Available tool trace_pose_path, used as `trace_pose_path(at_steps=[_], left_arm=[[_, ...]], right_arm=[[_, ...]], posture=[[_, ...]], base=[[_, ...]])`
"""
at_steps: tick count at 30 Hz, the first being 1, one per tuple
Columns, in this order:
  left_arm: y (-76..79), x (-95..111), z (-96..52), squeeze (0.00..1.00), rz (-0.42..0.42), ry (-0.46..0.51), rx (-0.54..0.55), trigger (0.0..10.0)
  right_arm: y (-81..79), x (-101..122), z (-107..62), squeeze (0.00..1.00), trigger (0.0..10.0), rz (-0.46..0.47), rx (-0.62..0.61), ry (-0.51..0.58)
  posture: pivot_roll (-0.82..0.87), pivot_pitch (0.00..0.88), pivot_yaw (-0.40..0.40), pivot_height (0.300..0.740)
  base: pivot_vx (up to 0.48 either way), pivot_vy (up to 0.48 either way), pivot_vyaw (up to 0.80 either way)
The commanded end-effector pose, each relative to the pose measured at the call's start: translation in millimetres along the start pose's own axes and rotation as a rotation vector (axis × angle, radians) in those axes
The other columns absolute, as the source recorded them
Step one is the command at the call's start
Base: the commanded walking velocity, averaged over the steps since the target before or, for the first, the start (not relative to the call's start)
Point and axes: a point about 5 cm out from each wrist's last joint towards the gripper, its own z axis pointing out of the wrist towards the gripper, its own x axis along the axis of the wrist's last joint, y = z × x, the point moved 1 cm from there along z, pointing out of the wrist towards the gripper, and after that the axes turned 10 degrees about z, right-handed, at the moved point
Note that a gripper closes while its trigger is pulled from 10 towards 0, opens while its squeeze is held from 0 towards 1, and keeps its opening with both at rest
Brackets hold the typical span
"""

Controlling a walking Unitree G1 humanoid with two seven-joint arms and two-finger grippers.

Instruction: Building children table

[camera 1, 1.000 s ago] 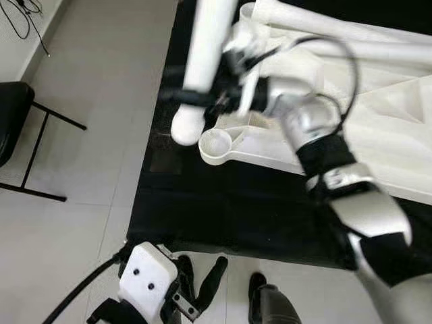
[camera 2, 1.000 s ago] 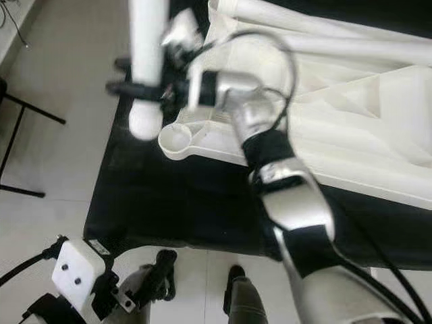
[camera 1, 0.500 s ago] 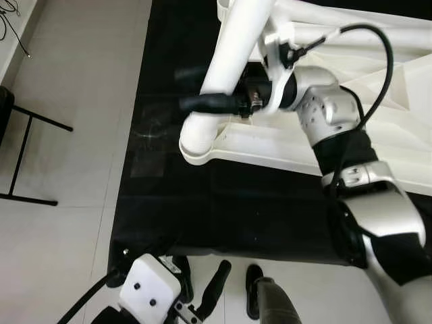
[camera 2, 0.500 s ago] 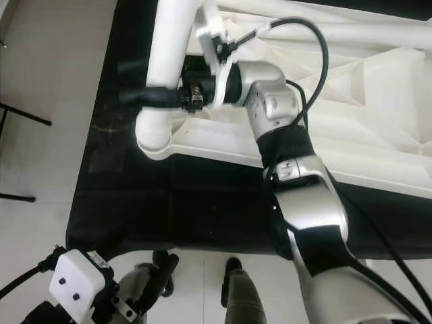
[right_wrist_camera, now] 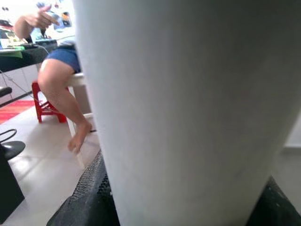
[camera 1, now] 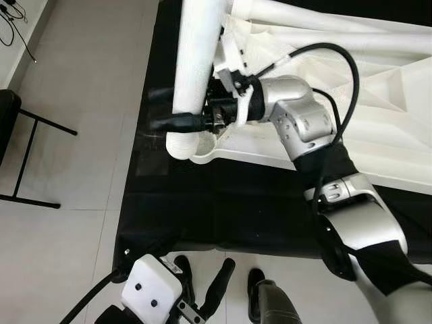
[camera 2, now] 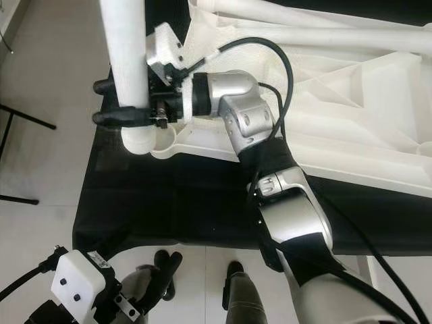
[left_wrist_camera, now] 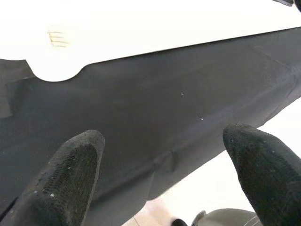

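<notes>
Table leg [camera 1: 196,61] stands upright at the near-left corner socket [camera 2: 162,143] of the white tabletop [camera 1: 378,135], clamped between the right gripper's [camera 1: 179,111] black fingers. Left gripper [left_wrist_camera: 160,165] hangs low, fingers spread wide, just off the table's near edge.

Right arm: silver, extended from about 5 o'clock in the head views up toward 10 o'clock, elbow bent, black cable looping over the wrist. Right gripper [camera 1: 177,108]: turned sideways, its black fingers [camera 2: 116,118] pointing toward 9 o'clock and closed around an upright white table leg [camera 1: 194,61], one finger before it and one behind. Left arm: hanging low at about 7 o'clock. Left gripper [left_wrist_camera: 162,174]: idle, fingertips [left_wrist_camera: 70,174] spread well apart, grasping nothing.
</notes>
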Motion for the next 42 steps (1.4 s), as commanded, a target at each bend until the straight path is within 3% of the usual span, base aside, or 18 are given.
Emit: trace_pose_path(at_steps=[1,10,19,26,42], left_arm=[[4.9,-5.4,-1.1,0.00,-0.013,-0.020,-0.009,10.0],[5.7,-5.2,-1.0,0.00,-0.014,-0.011,-0.007,10.0],[6.0,-4.9,-0.3,0.00,-0.010,-0.005,-0.004,10.0],[5.7,-4.7,1.1,0.00,-0.008,0.003,0.000,10.0],[5.1,-4.1,1.5,0.00,-0.008,0.007,0.003,10.0]], right_arm=[[0.3,-18.4,-1.6,0.00,10.0,0.087,0.004,-0.078],[0.6,-21.8,-11.8,0.00,10.0,0.159,0.028,-0.077],[0.0,-28.3,-10.4,0.00,10.0,0.189,0.032,-0.123],[3.7,-32.1,-4.6,0.00,10.0,0.196,-0.011,-0.190],[15.2,-36.8,-2.5,0.00,10.0,0.260,-0.137,-0.205]], posture=[[0.03,0.434,0.008,0.740],[0.03,0.435,0.006,0.740],[0.03,0.440,0.005,0.740],[0.02,0.443,0.003,0.740],[0.02,0.448,0.007,0.740]], base=[[0.000,0.000,0.00],[0.000,0.000,0.00],[0.000,0.000,0.00],[0.000,0.000,0.00],[0.000,0.000,0.00]])
